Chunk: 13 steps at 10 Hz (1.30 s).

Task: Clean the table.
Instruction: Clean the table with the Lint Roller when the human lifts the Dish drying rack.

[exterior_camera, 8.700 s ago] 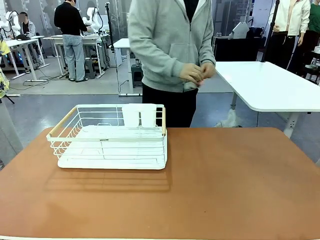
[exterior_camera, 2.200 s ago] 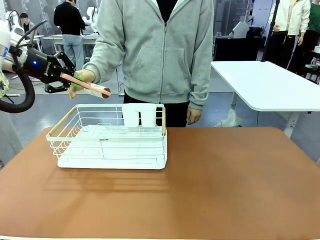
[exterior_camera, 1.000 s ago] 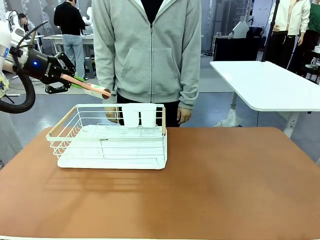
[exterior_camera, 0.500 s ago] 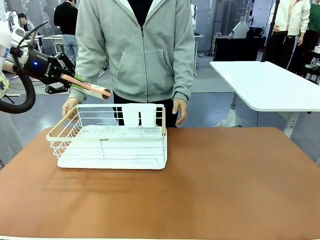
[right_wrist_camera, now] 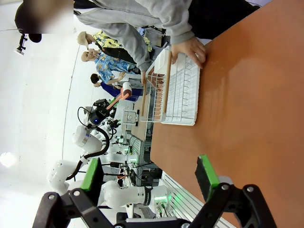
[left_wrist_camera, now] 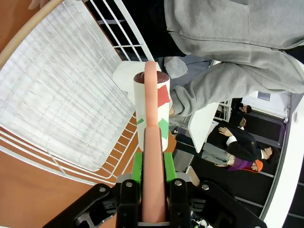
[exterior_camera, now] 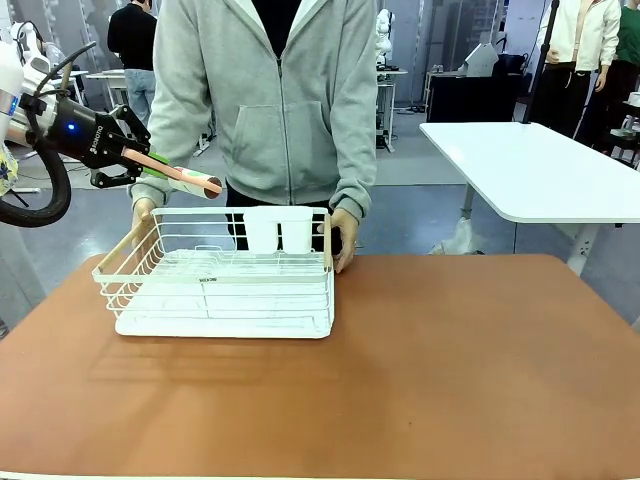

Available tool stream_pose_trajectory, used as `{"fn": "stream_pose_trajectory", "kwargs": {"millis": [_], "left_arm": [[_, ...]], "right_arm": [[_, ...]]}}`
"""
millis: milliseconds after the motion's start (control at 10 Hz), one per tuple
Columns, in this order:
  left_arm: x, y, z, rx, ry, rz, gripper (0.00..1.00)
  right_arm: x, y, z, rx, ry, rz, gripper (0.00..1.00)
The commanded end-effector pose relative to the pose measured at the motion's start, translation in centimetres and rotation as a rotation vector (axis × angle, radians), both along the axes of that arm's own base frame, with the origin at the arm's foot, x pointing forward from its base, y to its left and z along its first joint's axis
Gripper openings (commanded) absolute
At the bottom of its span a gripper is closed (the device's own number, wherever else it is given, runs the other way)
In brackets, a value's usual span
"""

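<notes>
The left arm enters at the upper left of the front view. Its left gripper points toward frame centre, jaws clamped on a pink-handled roller. Along the bottom of the right wrist view, the right gripper holds its green-padded fingers spread wide.

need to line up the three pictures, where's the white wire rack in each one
Front view: the rack sits left of centre on the table, near its far edge.
Left wrist view: the rack takes the upper left, seen from above at a slant.
Right wrist view: the rack is upper middle, turned sideways.
Shared landmark: the person's grey hoodie, right behind the rack.
</notes>
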<state>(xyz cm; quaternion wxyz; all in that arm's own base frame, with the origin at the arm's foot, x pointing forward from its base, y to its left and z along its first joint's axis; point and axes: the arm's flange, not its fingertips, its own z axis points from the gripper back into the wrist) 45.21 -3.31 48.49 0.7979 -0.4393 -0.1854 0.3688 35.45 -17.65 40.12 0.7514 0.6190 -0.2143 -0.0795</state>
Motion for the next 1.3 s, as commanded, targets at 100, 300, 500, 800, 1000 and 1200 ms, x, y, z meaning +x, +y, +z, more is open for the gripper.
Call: {"fn": "stream_pose_trajectory", "kwargs": {"millis": [100, 300, 500, 800, 1000, 1200], "left_arm": [[0.02, -0.08, 0.09, 0.002, -0.002, 0.005, 0.03], [0.02, -0.08, 0.09, 0.002, -0.002, 0.005, 0.03], [0.02, -0.08, 0.09, 0.002, -0.002, 0.005, 0.03], [0.02, -0.08, 0.09, 0.002, -0.002, 0.005, 0.03], [0.02, -0.08, 0.09, 0.002, -0.002, 0.005, 0.03], [0.02, -0.08, 0.09, 0.002, -0.002, 0.005, 0.03]], "right_arm": [[0.05, 0.06, 0.32, 0.013, -0.013, -0.001, 1.0], [0.05, 0.06, 0.32, 0.013, -0.013, -0.001, 1.0], [0.05, 0.06, 0.32, 0.013, -0.013, -0.001, 1.0], [0.05, 0.06, 0.32, 0.013, -0.013, -0.001, 1.0], [0.05, 0.06, 0.32, 0.013, -0.013, -0.001, 1.0], [0.05, 0.06, 0.32, 0.013, -0.013, -0.001, 1.0]]}}
